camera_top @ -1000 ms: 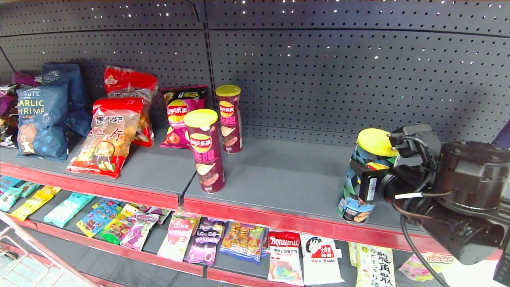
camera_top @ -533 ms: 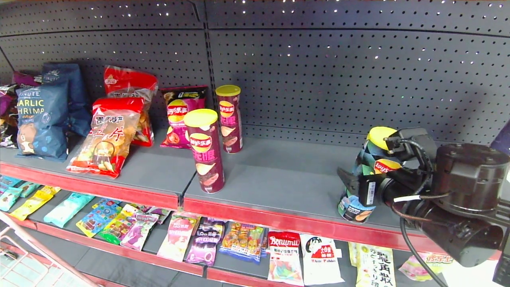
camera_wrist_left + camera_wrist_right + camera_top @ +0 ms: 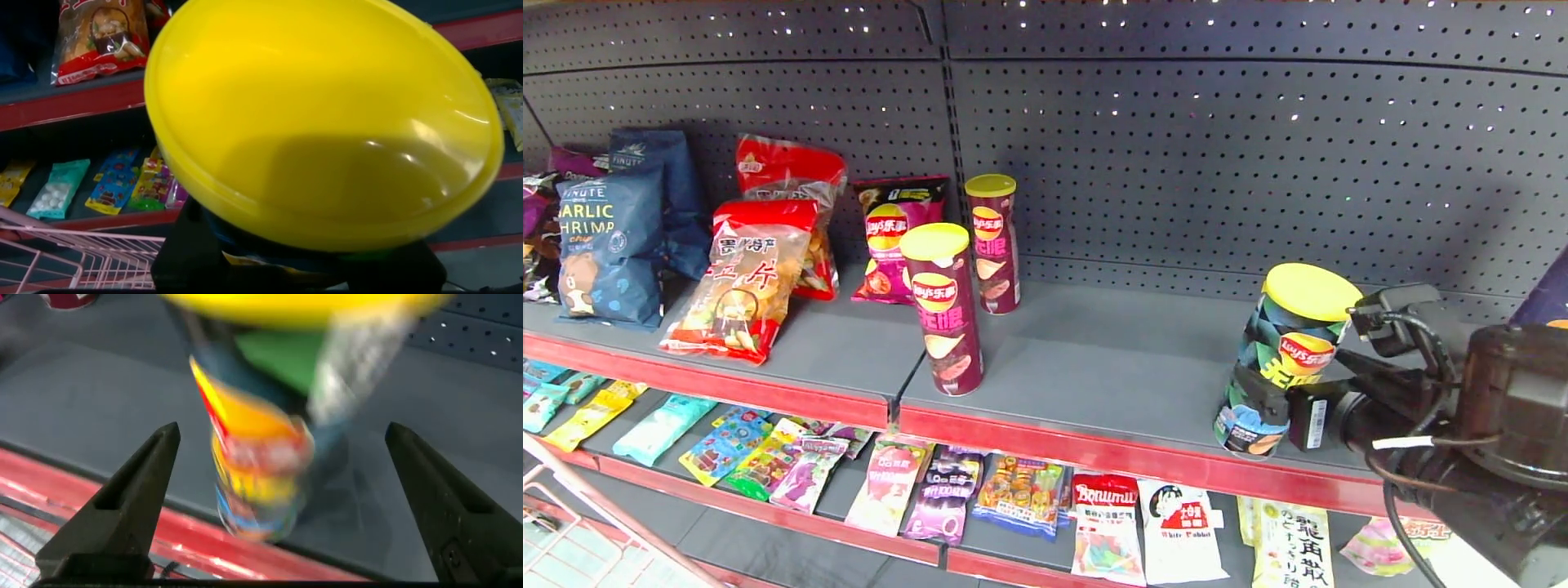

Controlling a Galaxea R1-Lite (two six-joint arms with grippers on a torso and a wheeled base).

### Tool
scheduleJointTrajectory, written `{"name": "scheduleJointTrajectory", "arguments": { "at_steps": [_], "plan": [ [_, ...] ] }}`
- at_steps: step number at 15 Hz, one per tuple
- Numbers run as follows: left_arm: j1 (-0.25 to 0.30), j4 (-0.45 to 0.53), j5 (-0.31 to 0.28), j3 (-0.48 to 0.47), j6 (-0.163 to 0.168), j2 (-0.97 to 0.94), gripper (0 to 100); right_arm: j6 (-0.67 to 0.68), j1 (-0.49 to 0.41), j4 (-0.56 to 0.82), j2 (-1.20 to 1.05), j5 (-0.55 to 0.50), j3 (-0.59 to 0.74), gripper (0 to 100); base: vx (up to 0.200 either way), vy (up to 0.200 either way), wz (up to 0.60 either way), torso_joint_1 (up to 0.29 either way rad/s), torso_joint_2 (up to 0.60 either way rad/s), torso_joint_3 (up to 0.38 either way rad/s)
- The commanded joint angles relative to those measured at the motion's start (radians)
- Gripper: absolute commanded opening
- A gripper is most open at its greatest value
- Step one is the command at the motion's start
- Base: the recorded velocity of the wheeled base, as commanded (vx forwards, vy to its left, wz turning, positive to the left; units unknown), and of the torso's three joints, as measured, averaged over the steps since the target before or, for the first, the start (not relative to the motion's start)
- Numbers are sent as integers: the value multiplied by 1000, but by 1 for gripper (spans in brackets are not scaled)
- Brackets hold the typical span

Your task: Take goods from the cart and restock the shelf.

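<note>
A chips can point(image 3: 1294, 351) with a yellow lid stands upright near the red front edge of the grey shelf point(image 3: 1094, 367), at the right. My right gripper point(image 3: 1274, 400) is open around its lower part, one finger on each side and clear of it. In the right wrist view the can point(image 3: 261, 474) rises between the two spread fingers point(image 3: 131, 498). A second can's yellow lid point(image 3: 327, 122) sits right before the left wrist camera, above the pink cart point(image 3: 65, 261). My left gripper is shut on this can, and the lid hides its fingers.
Two purple chips cans point(image 3: 943, 310) point(image 3: 994, 241) stand mid-shelf, with snack bags point(image 3: 743, 278) to their left. Bare shelf lies between them and the right can. Candy packets point(image 3: 1021, 490) fill the lower shelf. The cart's corner point(image 3: 572, 539) shows at the bottom left.
The right can was held, then tilted; now it stands upright. My right gripper has opened and drawn back to the right and a little lower.
</note>
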Motion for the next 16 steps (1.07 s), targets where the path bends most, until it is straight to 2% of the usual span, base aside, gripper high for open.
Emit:
{"name": "scheduleJointTrajectory", "arguments": {
  "at_steps": [1,4,6,9,12,13,14,16],
  "plan": [
    [0,0,-2,1,0,2,0,2,45,-1,-135,0,93,100,0,0,0,0,0,0],
    [0,0,-3,10,0,2,0,-9,68,-1,-248,5,172,100,0,0,0,0,0,0],
    [0,0,-3,11,0,2,0,-75,66,6,-331,8,202,100,0,0,0,0,0,0],
    [-1,0,-3,14,0,3,0,-116,25,9,-380,5,235,100,0,0,0,0,0,0],
    [-1,0,-3,13,0,2,0,-112,-176,14,-334,35,244,100,0,0,0,0,0,0],
    [-1,0,-3,13,0,2,0,-112,-212,13,-325,54,244,100,0,0,0,0,0,0],
    [-1,0,-3,13,0,2,0,-112,-344,13,-286,136,244,100,0,0,0,0,0,0],
    [-1,0,-3,13,0,2,0,-110,-465,13,-271,259,244,100,0,0,0,0,0,0]
  ]
}}
